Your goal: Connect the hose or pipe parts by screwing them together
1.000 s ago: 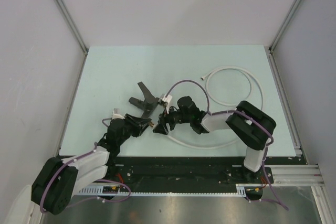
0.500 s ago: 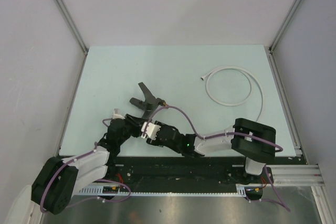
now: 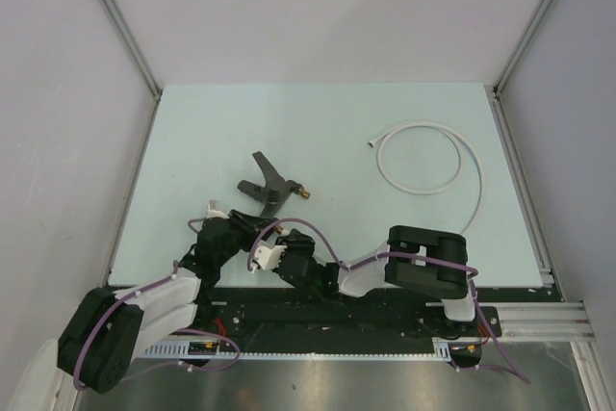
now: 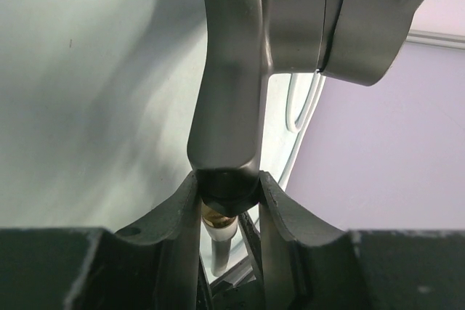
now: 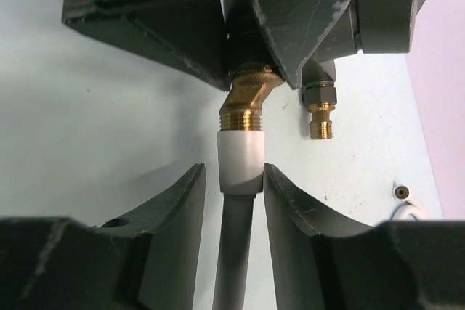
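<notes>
The dark grey tap fitting (image 3: 271,183) lies left of centre, its lever (image 4: 370,27) pointing away. My left gripper (image 3: 252,226) is shut on the lower stem of the fitting (image 4: 227,70). The white hose (image 3: 479,185) loops at the back right, and its near stretch is hidden under the right arm. Its white end connector (image 5: 240,159) sits against the brass threaded end (image 5: 247,103) of the fitting. My right gripper (image 5: 234,173) straddles that connector. One finger is at its edge and a narrow gap shows at the other. A second brass end (image 5: 320,117) sticks out free.
The pale green table (image 3: 318,122) is bordered by grey walls and aluminium rails (image 3: 115,21). Purple cables (image 3: 318,238) arch over the right wrist. A black base rail (image 3: 337,310) runs along the near edge. The right arm (image 3: 423,267) is folded low across the front.
The right arm has folded down toward the near edge. Its gripper now faces the fitting from below, and its jaws have narrowed around the hose connector. The left gripper and fitting have stayed put.
</notes>
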